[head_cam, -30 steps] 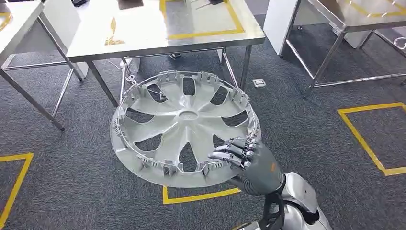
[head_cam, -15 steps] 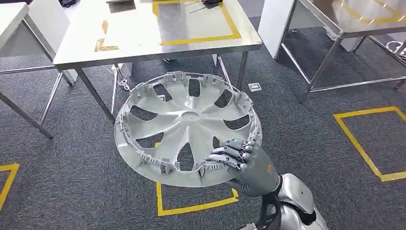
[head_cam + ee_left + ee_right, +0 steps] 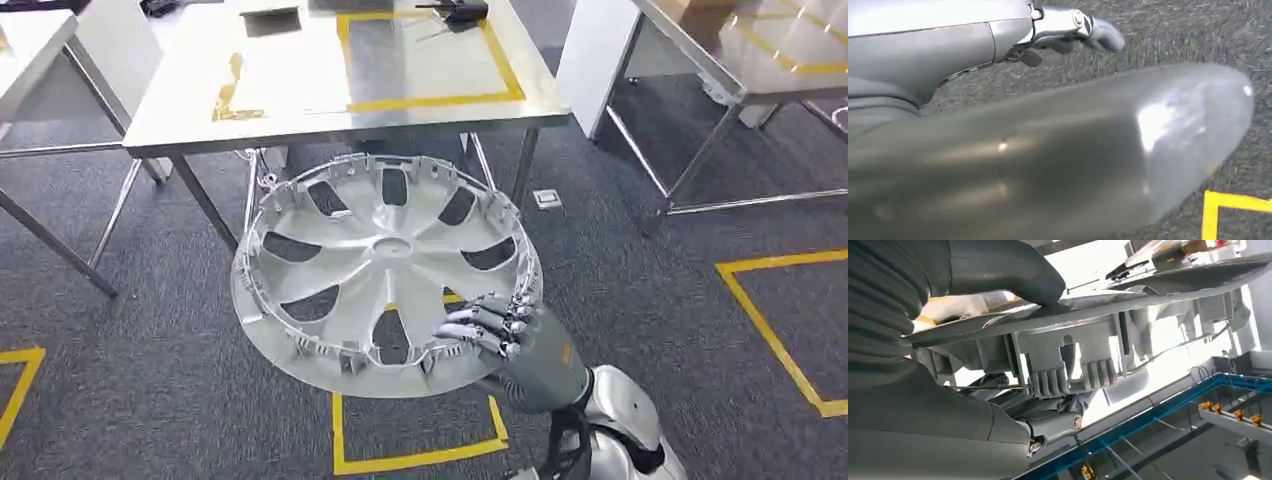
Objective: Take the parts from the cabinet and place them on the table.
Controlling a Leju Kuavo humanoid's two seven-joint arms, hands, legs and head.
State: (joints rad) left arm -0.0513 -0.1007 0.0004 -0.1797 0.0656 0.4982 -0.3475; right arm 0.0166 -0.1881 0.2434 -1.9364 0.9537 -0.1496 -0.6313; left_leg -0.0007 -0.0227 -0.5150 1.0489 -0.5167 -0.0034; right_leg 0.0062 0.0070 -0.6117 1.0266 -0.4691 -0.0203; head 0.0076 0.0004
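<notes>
A large silver wheel cover, inner side up with spokes and rim clips, hangs tilted above the grey carpet in the head view. My right hand grips its near right rim, fingers curled over the edge. In the right wrist view the thumb presses on the cover's rim, above a ribbed clip. Beyond the cover's far edge stands the steel table, with a yellow tape rectangle on top. My left hand hangs over the carpet, fingers loose and holding nothing.
More steel tables stand at the right and far left. A white panel stands beside the middle table. Dark items lie at that table's far edge. Yellow tape squares mark the carpet.
The whole view has shifted as the camera moved; the middle table now sits closer to the cover's far edge. The cover stays in my right hand, at about the same place in the picture.
</notes>
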